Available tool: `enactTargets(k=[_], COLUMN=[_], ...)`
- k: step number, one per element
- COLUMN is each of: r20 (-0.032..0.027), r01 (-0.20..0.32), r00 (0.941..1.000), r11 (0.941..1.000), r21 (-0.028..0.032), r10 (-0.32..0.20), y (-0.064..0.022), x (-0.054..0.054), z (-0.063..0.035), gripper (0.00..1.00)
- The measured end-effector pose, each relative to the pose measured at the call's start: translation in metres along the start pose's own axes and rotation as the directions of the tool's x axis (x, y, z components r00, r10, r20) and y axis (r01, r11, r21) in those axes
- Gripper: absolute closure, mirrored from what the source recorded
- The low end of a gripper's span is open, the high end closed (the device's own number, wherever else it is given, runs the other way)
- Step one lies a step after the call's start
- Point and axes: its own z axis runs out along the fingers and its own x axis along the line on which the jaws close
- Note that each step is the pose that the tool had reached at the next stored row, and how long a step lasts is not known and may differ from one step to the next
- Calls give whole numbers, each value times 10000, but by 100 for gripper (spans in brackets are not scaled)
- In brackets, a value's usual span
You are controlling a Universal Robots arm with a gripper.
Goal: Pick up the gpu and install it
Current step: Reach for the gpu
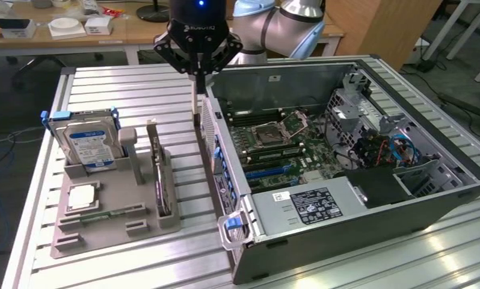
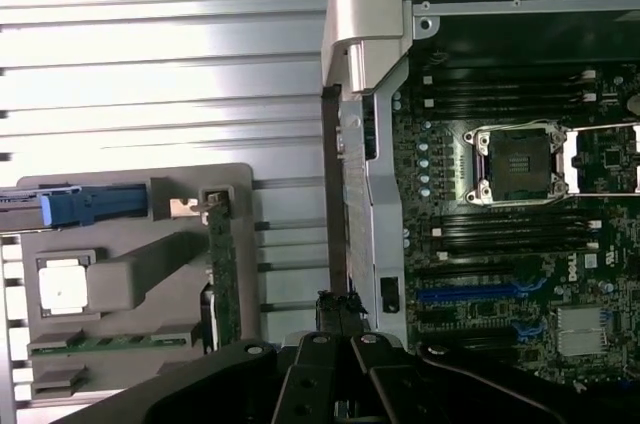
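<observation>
- Gripper (image 1: 196, 110) (image 2: 340, 306): fingers pressed together, pointing straight down, nothing of the task between them.
- Tips hang over the gap between the grey tray (image 1: 112, 236) (image 2: 130, 180) and the outer wall of the computer case (image 1: 432, 208) (image 2: 365, 54), close beside that wall.
- Arm (image 1: 280, 24) reaches in from behind the case in the exterior view.
- Gpu (image 1: 157, 174) (image 2: 222, 274): in the tray, standing on its long edge in the slot nearest the case. Silver bracket end points toward the far side of the table, and a dark round shape shows on the face toward the case. It stands apart from the gripper, on the exterior view's left of it.
- Same tray: hard drive (image 1: 91, 144) (image 2: 90, 206) with blue-white label upright at the far corner, on the exterior view's left. Square silver CPU chip (image 1: 81, 197) (image 2: 62, 286) lies flat in front of it, and a green memory stick (image 1: 103, 214) (image 2: 110, 342) stands on its long edge nearer the camera.
- Case lies on its side, open face up. Motherboard (image 1: 292, 147) (image 2: 500, 244) is exposed, with the CPU socket (image 1: 272, 132) (image 2: 515, 164) open and a blue expansion slot (image 1: 264, 171) (image 2: 470, 294) visible. Power supply (image 1: 316, 205) sits at the near end.
- Everything rests on a slatted metal table (image 1: 127, 90) (image 2: 150, 64).
</observation>
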Motion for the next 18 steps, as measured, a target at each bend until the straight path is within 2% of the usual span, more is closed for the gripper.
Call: enactTargets(k=[18], r20=[0], r01=[0], r00=[10000], r11=[10000], r21=[0], r10=[0], y=[-19], x=[197], z=[-5], gripper=[90])
